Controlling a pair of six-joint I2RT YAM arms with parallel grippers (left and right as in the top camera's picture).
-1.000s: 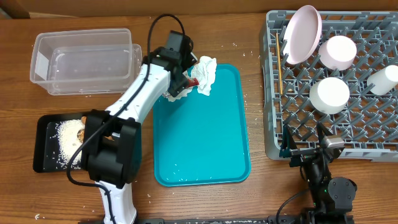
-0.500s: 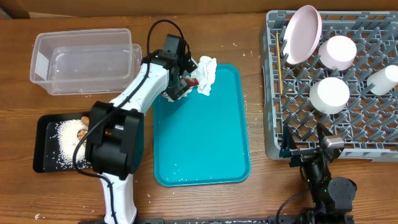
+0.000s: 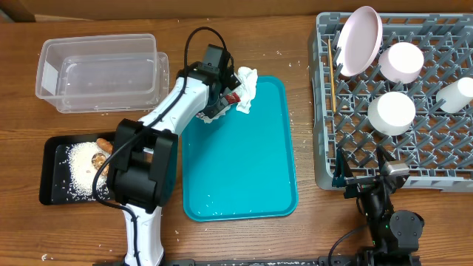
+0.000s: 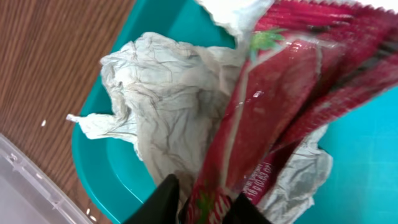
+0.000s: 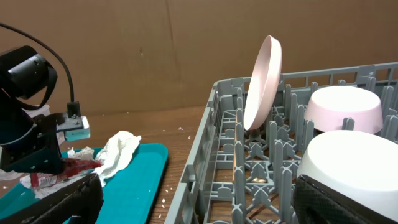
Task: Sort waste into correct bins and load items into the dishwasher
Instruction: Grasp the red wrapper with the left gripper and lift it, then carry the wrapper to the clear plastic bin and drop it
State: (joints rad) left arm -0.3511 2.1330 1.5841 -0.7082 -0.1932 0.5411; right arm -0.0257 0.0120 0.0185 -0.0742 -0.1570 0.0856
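Two pincers are mine, and only the left pincer has anything in it. Its jaws stand narrow, closed on the red wrapper, whose shiny, crinkled foil rises from between my fingertips. This pincer sits at the far left corner of the teal tray. The wrapper lies against a crumpled napkin beneath it and to its left. A second napkin is bunched just to the right, on the tray's far rim.

Left of the teal tray, at the far side of the table, stands the clear tub. Nearer is the black tray, which carries a spread of rice, the brown lump and the carrot piece. The last two are partly hidden by my left arm.

My right pincer hangs spread wide, holding nothing, at the near left edge of the dish rack. In the rack the plate stands tilted on edge at the far left. The far bowl and the near bowl rest bottoms up, and the cup is at the right edge. The chopstick lies along the rack's left side.
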